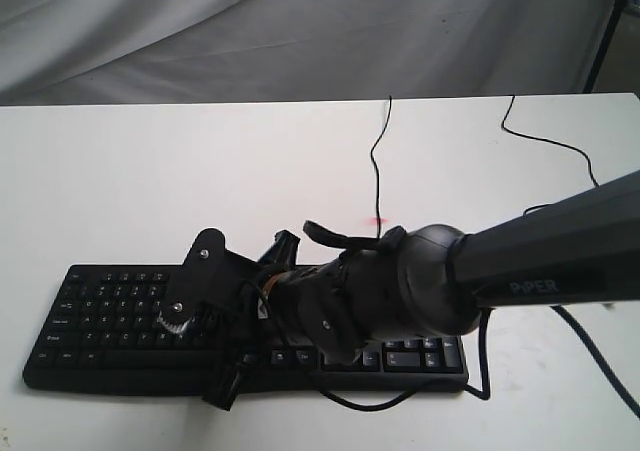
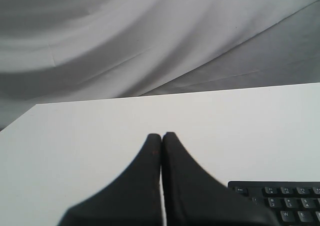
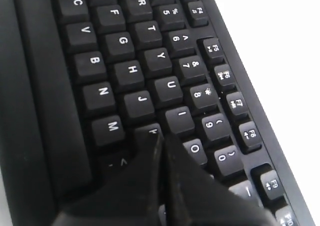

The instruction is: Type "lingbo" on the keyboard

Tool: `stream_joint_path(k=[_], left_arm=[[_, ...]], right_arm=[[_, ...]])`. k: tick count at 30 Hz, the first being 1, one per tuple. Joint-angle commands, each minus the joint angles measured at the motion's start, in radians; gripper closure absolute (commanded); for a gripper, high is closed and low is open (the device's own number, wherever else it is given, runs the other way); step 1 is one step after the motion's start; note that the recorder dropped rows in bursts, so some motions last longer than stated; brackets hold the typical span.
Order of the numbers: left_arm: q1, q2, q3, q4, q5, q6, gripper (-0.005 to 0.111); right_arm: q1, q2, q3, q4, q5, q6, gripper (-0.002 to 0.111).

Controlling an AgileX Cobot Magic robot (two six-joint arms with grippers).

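The black keyboard (image 1: pixel 100 311) lies near the front of the white table, with white legends on its keys (image 3: pixel 125 50). My right arm reaches across from the right, and its gripper (image 1: pixel 195 311) hangs over the middle of the keyboard. In the right wrist view the right gripper (image 3: pixel 161 136) is shut and empty, its tips right at the K key, beside I and O. Whether they press the key I cannot tell. My left gripper (image 2: pixel 161 135) is shut and empty over bare table, with the keyboard's Esc corner (image 2: pixel 285 201) off to one side. The exterior view does not show the left gripper.
A thin black cable (image 1: pixel 377 161) runs from the keyboard to the table's far edge. A second cable (image 1: pixel 545 136) trails at the right. A small red spot (image 1: pixel 377 221) marks the table behind the keyboard. Grey cloth (image 1: pixel 200 31) hangs behind the table.
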Motion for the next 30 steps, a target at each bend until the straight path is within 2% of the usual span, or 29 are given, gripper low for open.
stream_joint_path(k=[1, 14, 30], left_arm=[[-0.004, 0.003, 0.005, -0.001, -0.004, -0.003, 0.106], [-0.004, 0.003, 0.005, -0.001, -0.004, -0.003, 0.106], [-0.004, 0.003, 0.005, -0.001, -0.004, -0.003, 0.106]], right_arm=[[-0.007, -0.019, 0.008, -0.011, 0.027, -0.005, 0.108], [-0.008, -0.028, -0.113, -0.045, 0.092, -0.005, 0.108], [-0.021, 0.027, -0.115, -0.049, 0.013, -0.005, 0.108]])
